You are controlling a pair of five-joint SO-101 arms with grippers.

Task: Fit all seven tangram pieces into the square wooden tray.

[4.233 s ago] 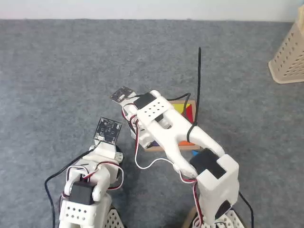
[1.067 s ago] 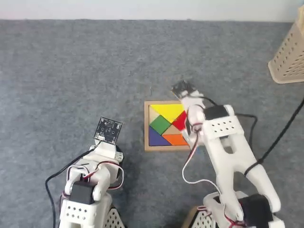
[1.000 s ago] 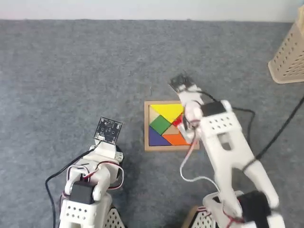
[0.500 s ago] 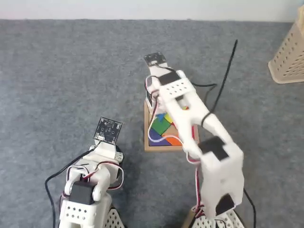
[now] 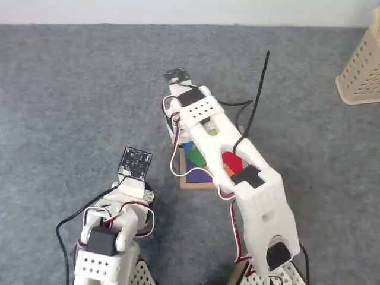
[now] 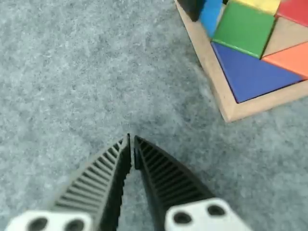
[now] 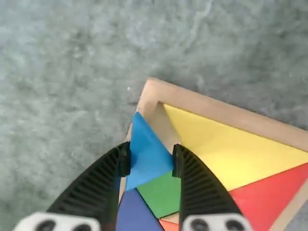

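Observation:
My right gripper [image 7: 150, 156] is shut on a light blue triangle [image 7: 143, 144], held just above one corner of the square wooden tray [image 7: 202, 103]. In the tray lie a yellow triangle [image 7: 231, 149], a red piece [image 7: 269, 192], a green square [image 7: 161, 195] and a dark blue triangle [image 7: 130, 211]. The left wrist view adds an orange piece [image 6: 293, 57] and a bare wooden patch [image 6: 288, 36]. My left gripper [image 6: 131, 139] is shut and empty over the carpet, short of the tray's [image 6: 211, 82] near left corner. In the high view the right arm [image 5: 208, 124] covers most of the tray [image 5: 196, 184].
Grey carpet covers the whole table. A beige perforated basket [image 5: 363, 65] stands at the far right edge. A black cable [image 5: 258, 89] arcs up from the right arm. The left arm [image 5: 127, 196] sits folded at the near left.
The right arm has swung from the tray's right side across to its far left corner. The left arm has not moved.

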